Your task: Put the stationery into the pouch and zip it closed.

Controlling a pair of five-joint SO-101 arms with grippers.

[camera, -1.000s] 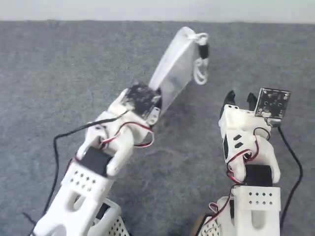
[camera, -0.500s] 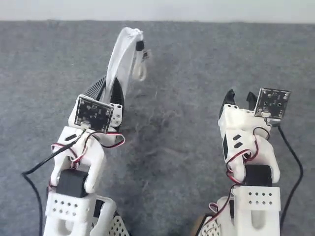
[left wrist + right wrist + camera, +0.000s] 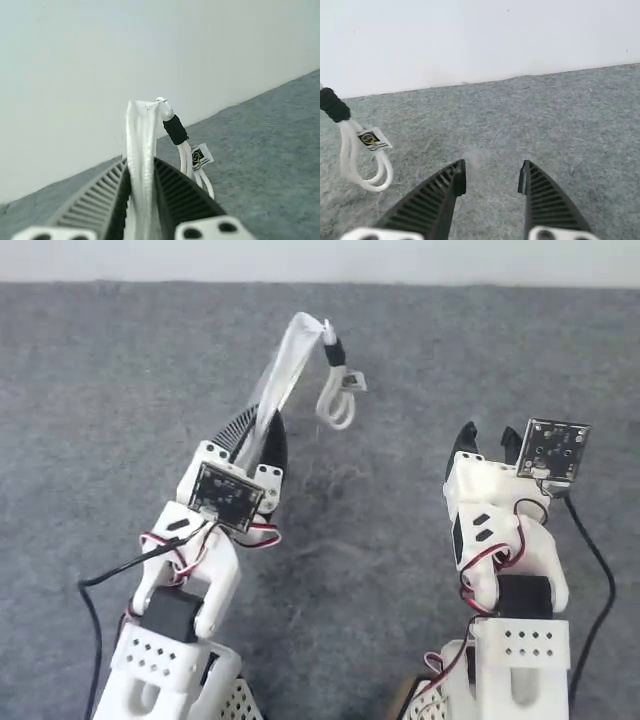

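Holding the pouch (image 3: pixel 285 375) up by one end

The left gripper (image 3: pixel 262 440) is clamped on the near end of the pouch, one jaw on each flat side. The pouch rises out of the left gripper and seems lifted off the grey mat (image 3: pixel 430 350). The right gripper (image 3: pixel 488 445) is well apart from the left gripper, well above the mat, with its jaws parted and nothing between them.

I think the main danger is the grip itself. Only one end is held, so the long pouch may swing or slide out of the jaws if the arm turns quickly. A white cord loop (image 3: pixel 335 405) with a small tag (image 3: pixel 352 381) hangs from the far end and may catch on the right gripper when the two come near. I cannot tell if the zip is shut. If it is open, tipping may spill what is inside.

The pouch is seen edge-on. Its long axis runs straight away from the left gripper, and its free end points toward the far wall.
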